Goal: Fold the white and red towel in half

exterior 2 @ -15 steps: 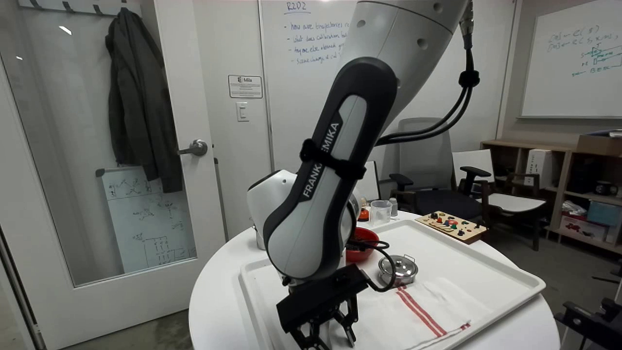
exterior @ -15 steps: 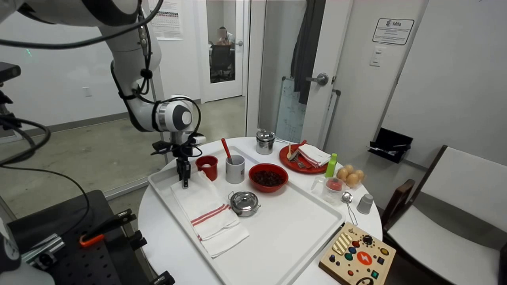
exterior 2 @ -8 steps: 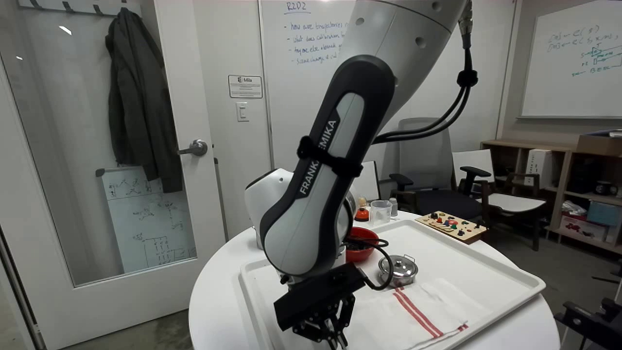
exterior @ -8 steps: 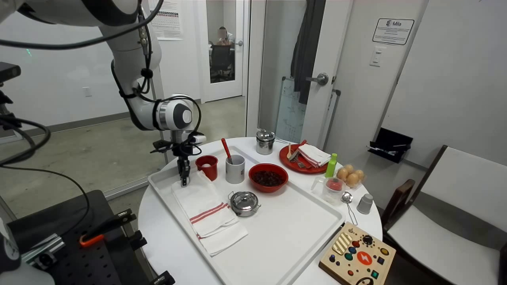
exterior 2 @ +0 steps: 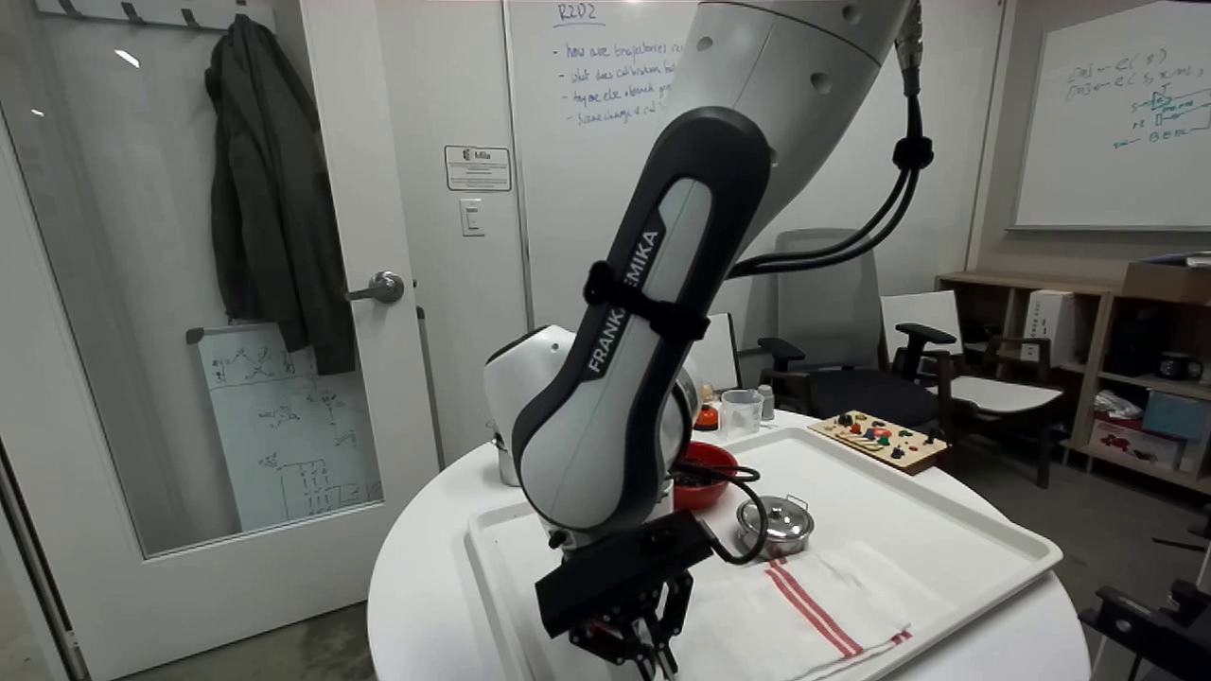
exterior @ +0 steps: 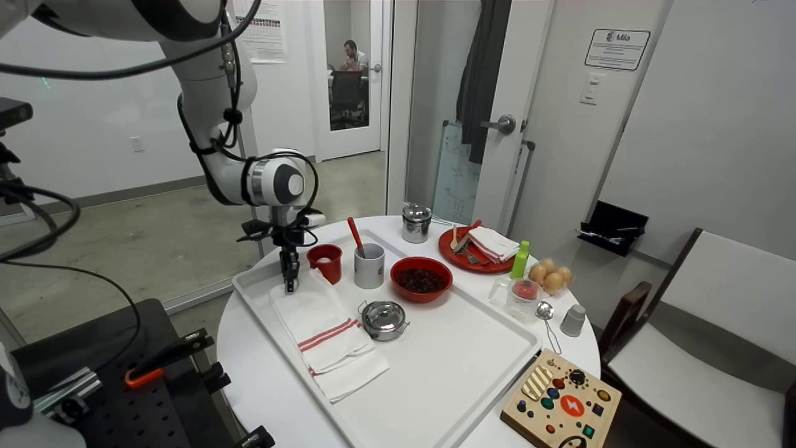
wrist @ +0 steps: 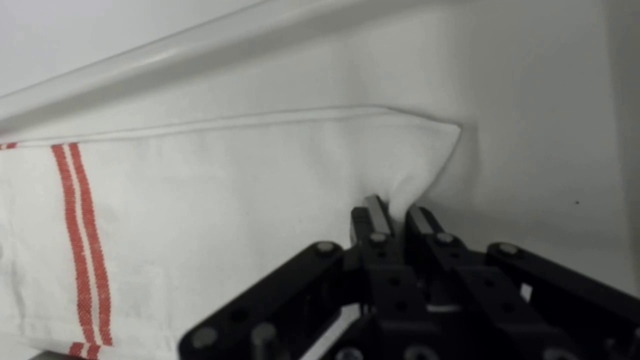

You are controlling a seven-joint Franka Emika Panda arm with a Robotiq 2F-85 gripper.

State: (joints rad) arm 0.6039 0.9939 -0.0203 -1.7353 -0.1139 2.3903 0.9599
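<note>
1. Along one long rim of the tray [exterior: 435,367], within its walls, lies the white and red towel [exterior: 326,339], stretched lengthwise; a pair of red stripes crosses it, and near one end its layers overlap, a lower layer showing past an upper one.
2. Inside the tray, at the towel's opposite end, the claw [wrist: 398,215] is clamped on the towel: the wrist view shows a narrow pinched ridge of white fabric between the fingertips [wrist: 377,215], with a free corner of the towel just beyond them.
3. Over the tray, in both exterior views, stands the robot arm [exterior 2: 634,322], the claw pointing downward.
4. Also inside the tray: a lidded metal pot [exterior: 384,320], a red bowl [exterior: 424,298] with dark contents, a pale mug [exterior: 369,274] with a red-handled utensil [exterior: 354,233] in it, and a red cup [exterior: 332,271].
5. Outside the tray, on the round white worktop [exterior: 255,373]: a metal canister [exterior: 416,230]; a red plate [exterior: 445,249] carrying utensils [exterior: 463,244] and a folded cloth [exterior: 493,241]; a green bottle [exterior: 520,261]; eggs [exterior: 553,283]; a clear measuring cup [exterior: 520,310]; and a gray cup [exterior: 573,320].
6. Just beside one corner of the tray, also on the worktop: a wooden board [exterior: 563,401] fitted with knobs and coloured buttons.
7. Beyond the tray, well apart from it: a white-seated chair [exterior: 696,367].
</note>
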